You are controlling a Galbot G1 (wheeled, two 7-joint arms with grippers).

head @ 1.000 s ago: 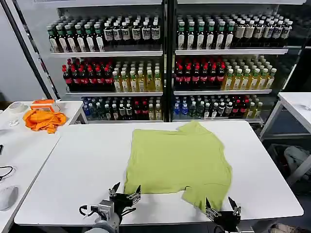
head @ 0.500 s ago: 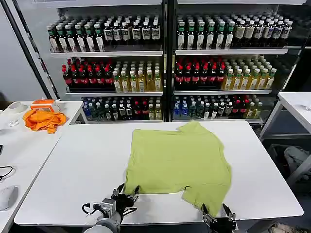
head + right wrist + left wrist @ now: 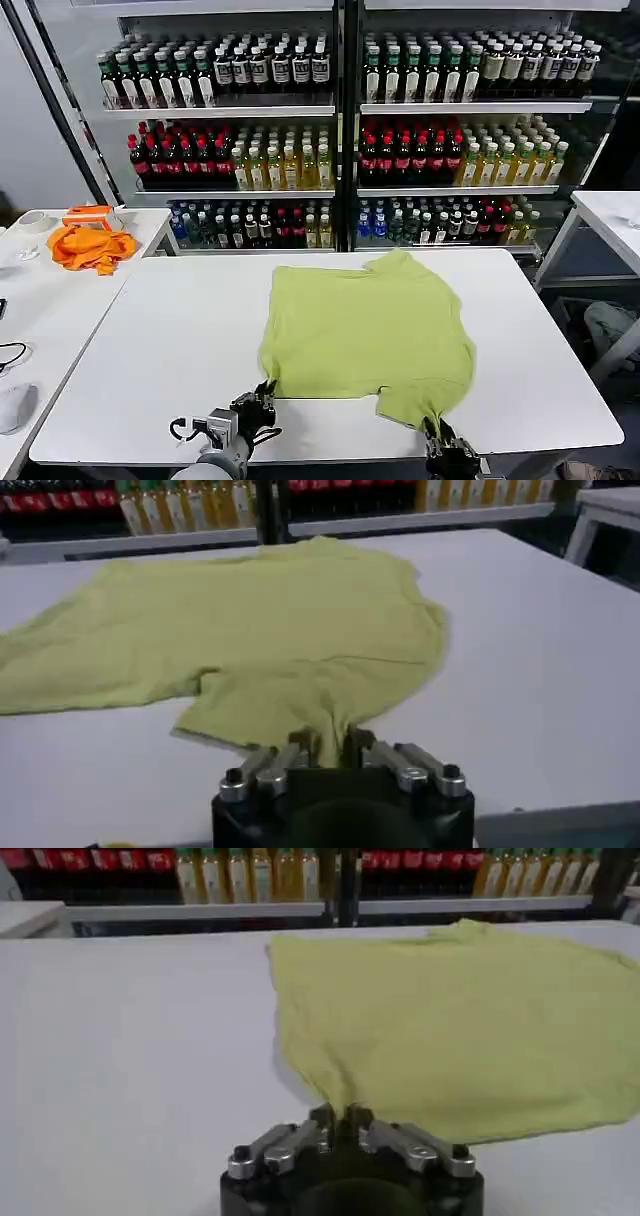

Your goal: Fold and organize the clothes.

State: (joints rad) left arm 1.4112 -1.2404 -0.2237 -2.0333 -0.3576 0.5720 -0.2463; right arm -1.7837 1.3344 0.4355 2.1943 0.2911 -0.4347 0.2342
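1. Yellow-green, thin, soft-looking short-sleeved T-shirt (image 3: 368, 338) spread across the centre of the white table (image 3: 150, 340), in the middle of the head view frame, its near edge close to the table's front edge.
2. Compared with a second ago: left gripper (image 3: 262, 404) at lower left of centre, moved in from just short of the cloth and now closed, fingers pinched together on the shirt's near left corner, confirmed in the left wrist view (image 3: 340, 1118), where a small peak of fabric rises between the fingertips.
3. Right gripper (image 3: 440, 436) at the lower right, likewise moved from spread fingers beside the hem to a closed pinch on the near right corner; right wrist view (image 3: 325, 742) shows cloth bunched and drawn into the closed fingers.
4. Likely meaning: both near corners grasped, grasping step finished, fold not yet made; next move probably a lift and carry of the near edge toward the far edge.
5. Shirt's look: mostly flat, no print, one sleeve lobe jutting at the far edge toward the drink shelves (image 3: 340, 130), lower right portion hanging forward as a wrinkled flap, slight puckers at both pinched corners.
6. Orange cloth heap (image 3: 92, 245) on the side table at upper left, well apart and untouched.
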